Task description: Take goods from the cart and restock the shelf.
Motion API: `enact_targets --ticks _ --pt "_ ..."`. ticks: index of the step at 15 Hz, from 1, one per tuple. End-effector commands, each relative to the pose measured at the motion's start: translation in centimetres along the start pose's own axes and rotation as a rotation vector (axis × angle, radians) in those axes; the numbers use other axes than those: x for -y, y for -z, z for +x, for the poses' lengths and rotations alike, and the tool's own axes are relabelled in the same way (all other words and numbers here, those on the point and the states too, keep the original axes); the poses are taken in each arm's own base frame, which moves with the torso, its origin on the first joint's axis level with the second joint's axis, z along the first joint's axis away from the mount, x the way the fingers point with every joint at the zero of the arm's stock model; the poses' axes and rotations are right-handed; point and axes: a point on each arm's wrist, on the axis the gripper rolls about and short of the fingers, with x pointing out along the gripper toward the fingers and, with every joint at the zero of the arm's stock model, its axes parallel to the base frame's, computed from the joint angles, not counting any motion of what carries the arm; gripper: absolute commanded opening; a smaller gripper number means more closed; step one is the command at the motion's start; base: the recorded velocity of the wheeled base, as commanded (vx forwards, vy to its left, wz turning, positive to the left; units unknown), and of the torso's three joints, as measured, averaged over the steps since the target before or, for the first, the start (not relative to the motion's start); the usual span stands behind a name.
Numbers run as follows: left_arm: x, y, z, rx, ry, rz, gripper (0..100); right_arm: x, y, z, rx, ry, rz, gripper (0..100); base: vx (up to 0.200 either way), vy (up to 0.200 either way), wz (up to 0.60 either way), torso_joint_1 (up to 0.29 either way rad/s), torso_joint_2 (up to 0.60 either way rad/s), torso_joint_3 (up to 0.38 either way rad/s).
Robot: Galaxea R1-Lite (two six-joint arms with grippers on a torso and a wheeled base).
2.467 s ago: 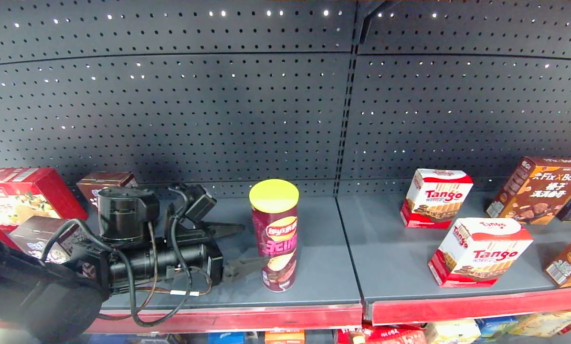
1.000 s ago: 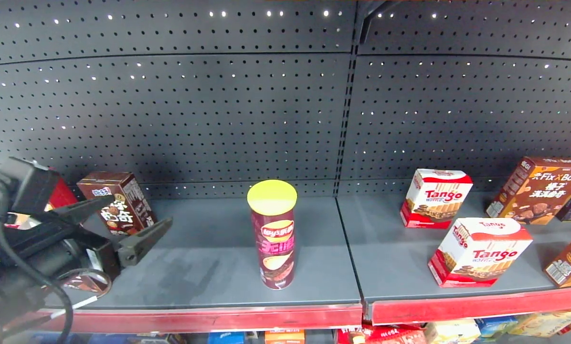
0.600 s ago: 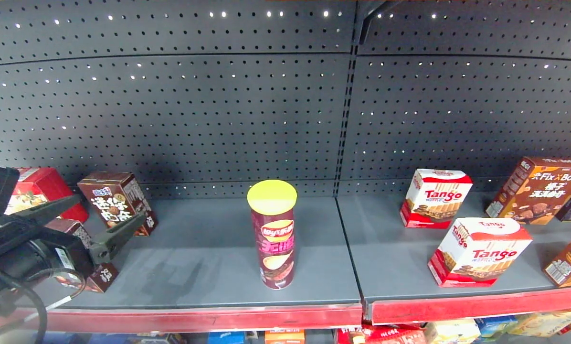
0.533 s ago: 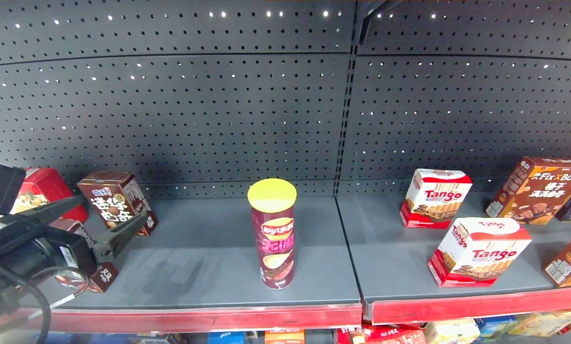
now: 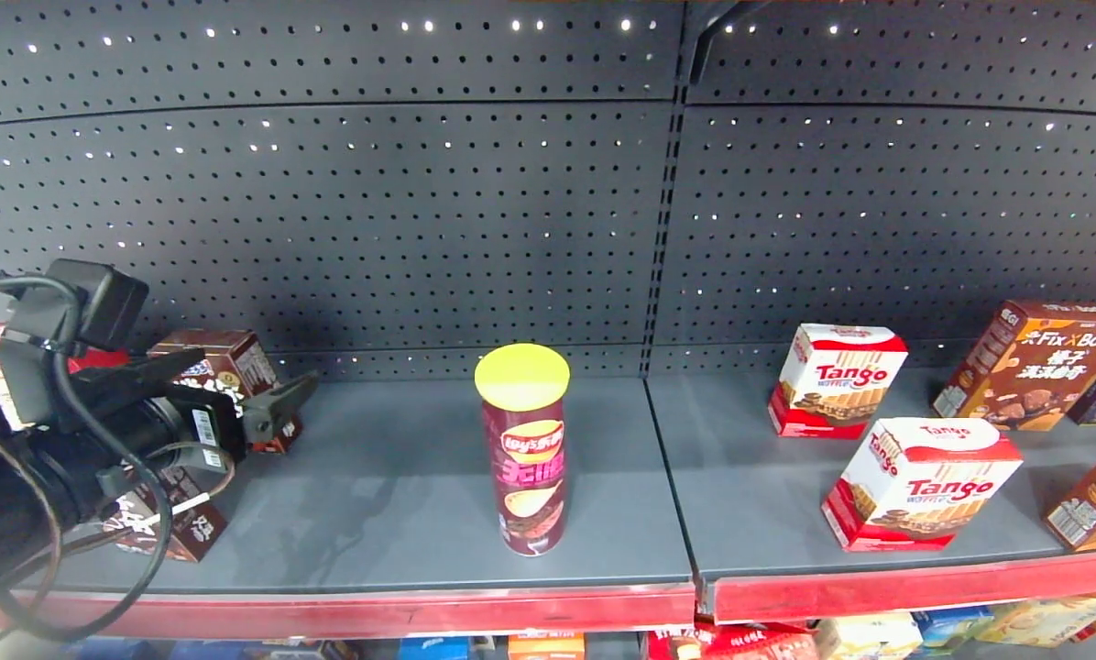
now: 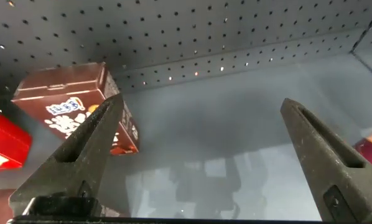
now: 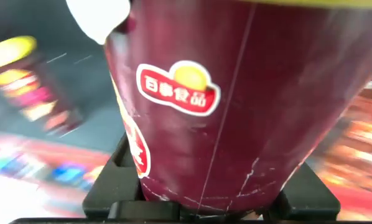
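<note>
The grey shelf (image 5: 401, 513) with its red front lip spans everything before me, backed by a dark pegboard back (image 5: 420, 229). On its right bay stand 2 white-and-red boxes (image 5: 837, 380), 1 behind and 1 nearer the lip (image 5: 919, 486), with a brown-and-orange box (image 5: 1029, 367) farther right against the back. On the left bay a brown box (image 5: 227, 353) stands upright near the pegboard; my left wrist view shows it (image 6: 74, 106) beside a red box (image 6: 2, 146). A flat brown box (image 5: 177, 518) lies closer to the lip, partly under my left arm. Near the middle of the shelf, well apart from all the boxes, 1 maroon standing can (image 5: 528, 454) with a yellow lid is upright just left of the seam between the 2 bays. My left gripper (image 5: 259, 367) hangs over the left end of the shelf in front of the brown box, its 2 fingers spread wide with nothing between them (image 6: 201, 102), pointing along the deck toward the standing can. My right gripper (image 7: 211, 186) is clamped around the middle of a second maroon can, the held can (image 7: 236, 106), which sits off the shelf in my grasp.
</note>
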Motion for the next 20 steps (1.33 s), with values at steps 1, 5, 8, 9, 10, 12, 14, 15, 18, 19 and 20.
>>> enact_targets --ticks 1,5,8,9,10,12,14,15,18,19,20 --pt "0.0 0.4 0.8 -0.025 0.002 0.000 100 -2.8 0.0 4.0 -0.140 -0.206 -0.008 0 0.000 0.000 0.00 0.000 0.00 0.000" --pt "0.0 -0.1 1.7 -0.019 0.001 0.000 100 -5.4 -0.1 8.7 -0.211 -0.275 -0.003 0 0.000 0.000 0.00 0.000 0.00 0.000" --pt "0.0 0.0 2.3 -0.029 0.002 0.003 100 -6.0 0.9 13.6 -0.240 -0.290 0.010 0 0.000 0.000 0.00 0.000 0.00 0.000" --pt "0.0 0.1 2.5 -0.032 0.002 0.006 100 -6.1 1.3 15.7 -0.224 -0.300 0.018 0 0.000 0.000 0.00 0.000 0.00 0.000" --pt "0.0 0.1 2.7 -0.032 0.004 0.008 100 -6.3 1.6 17.6 -0.189 -0.318 0.026 0 0.000 0.000 0.00 0.000 0.00 0.000" --pt "0.1 -0.1 2.7 -0.028 0.007 0.021 100 -6.3 2.4 20.2 -0.181 -0.339 0.001 0 0.000 0.000 0.00 0.000 0.00 0.000" --pt "0.1 0.0 2.6 -0.027 0.007 0.033 100 -6.6 2.6 21.7 -0.185 -0.366 -0.031 0 0.000 0.000 0.00 0.000 0.00 0.000" --pt "0.1 -0.2 2.5 -0.021 0.010 0.035 100 -7.0 2.3 22.9 -0.175 -0.374 -0.033 0 0.000 0.000 0.00 0.000 0.00 0.000" --pt "0.1 -0.5 2.5 -0.009 0.012 0.040 100 -7.9 1.3 25.3 -0.139 -0.425 -0.047 0 0.000 0.000 0.00 0.000 0.00 0.000" --pt "0.2 -0.5 2.5 -0.008 0.015 0.056 100 -8.2 1.3 26.2 -0.132 -0.430 -0.064 0 0.000 0.000 0.00 0.000 0.00 0.000" --pt "0.2 -0.5 2.4 -0.008 0.015 0.069 100 -8.5 1.5 27.1 -0.134 -0.431 -0.079 0 0.000 0.000 0.00 0.000 0.00 0.000"
